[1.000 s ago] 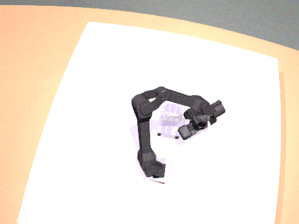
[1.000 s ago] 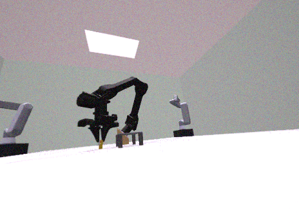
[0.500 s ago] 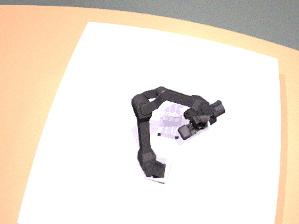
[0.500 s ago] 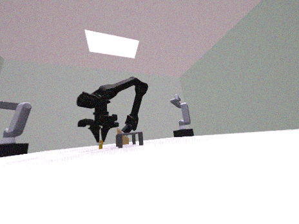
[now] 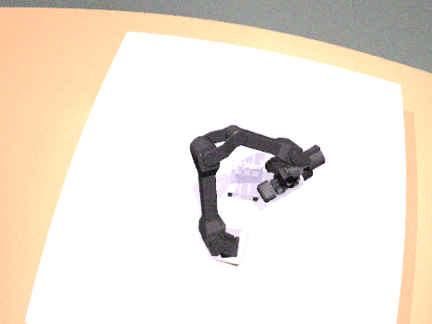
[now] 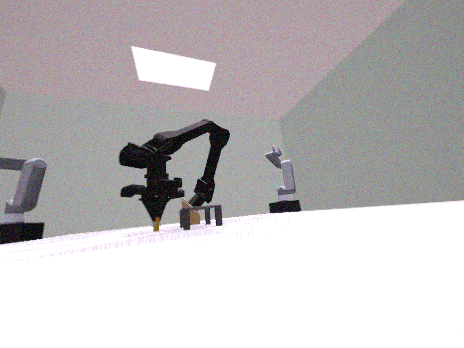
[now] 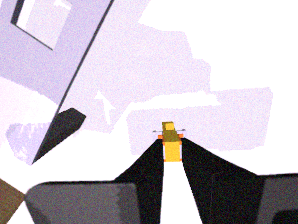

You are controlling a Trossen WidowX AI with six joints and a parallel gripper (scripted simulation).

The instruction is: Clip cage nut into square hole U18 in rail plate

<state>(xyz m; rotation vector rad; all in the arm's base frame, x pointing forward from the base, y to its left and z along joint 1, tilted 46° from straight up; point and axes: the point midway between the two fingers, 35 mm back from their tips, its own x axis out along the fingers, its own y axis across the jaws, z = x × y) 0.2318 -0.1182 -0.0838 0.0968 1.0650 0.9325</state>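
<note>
- Landmark: the rail plate, raised on dark legs.
- Just beside the plate, the gripper points down, its 2 fingers clamped on the cage nut.
- The yellow nut is outside the plate, apart from it, low near the white table top.
- In the wrist view, 1 square hole shows in the plate; its marking is unreadable.
- Beyond the plate in the exterior view, 2 grey arms stand well apart from it.
</note>
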